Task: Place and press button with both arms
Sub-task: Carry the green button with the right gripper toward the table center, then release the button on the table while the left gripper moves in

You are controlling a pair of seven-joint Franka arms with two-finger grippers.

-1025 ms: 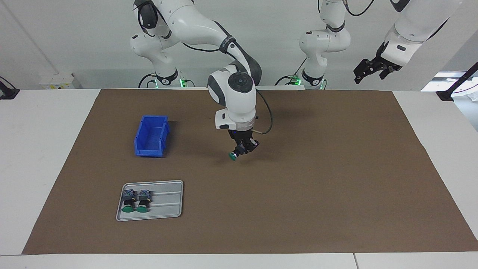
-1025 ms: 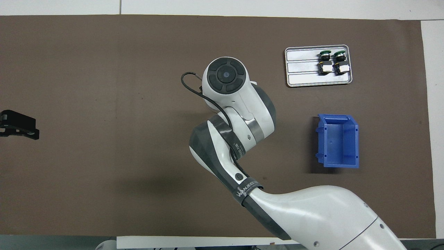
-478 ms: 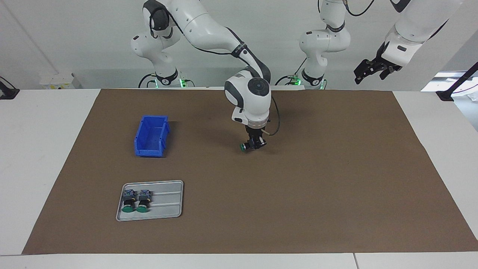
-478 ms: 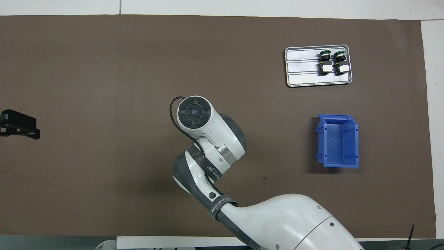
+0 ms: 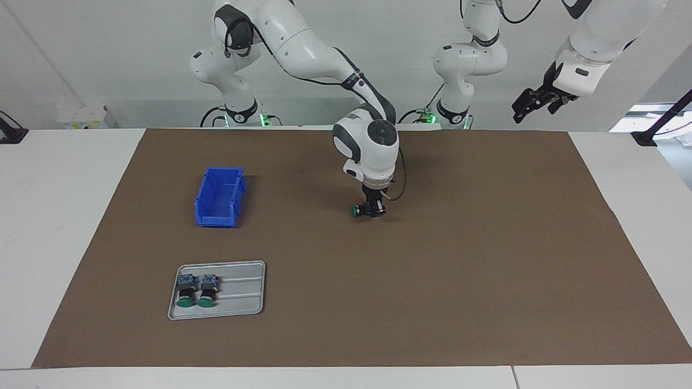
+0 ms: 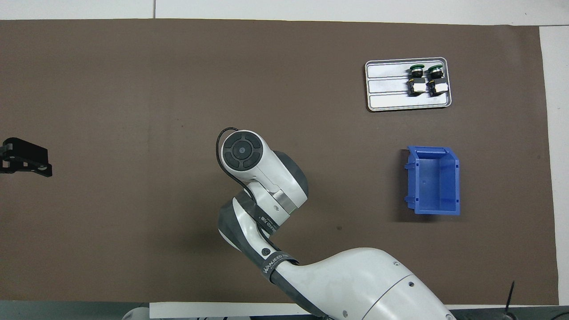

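A green-capped button (image 5: 357, 210) lies low on the brown mat (image 5: 459, 270) near the table's middle, cap pointing toward the right arm's end. My right gripper (image 5: 373, 208) points straight down at it, right beside its body; whether it still grips the button does not show. In the overhead view the right arm's wrist (image 6: 242, 151) covers both. My left gripper (image 5: 532, 108) hangs open and empty, high over the left arm's end of the table, and shows in the overhead view (image 6: 22, 156) at the mat's edge.
A grey tray (image 5: 243, 302) with two more green-capped buttons (image 5: 187, 292) lies farther from the robots, toward the right arm's end. Nearer the robots than the tray stands a blue bin (image 5: 219, 197).
The right arm has come down and drawn back toward the robots, bringing the button from the air down to the mat. The left arm has hardly moved.
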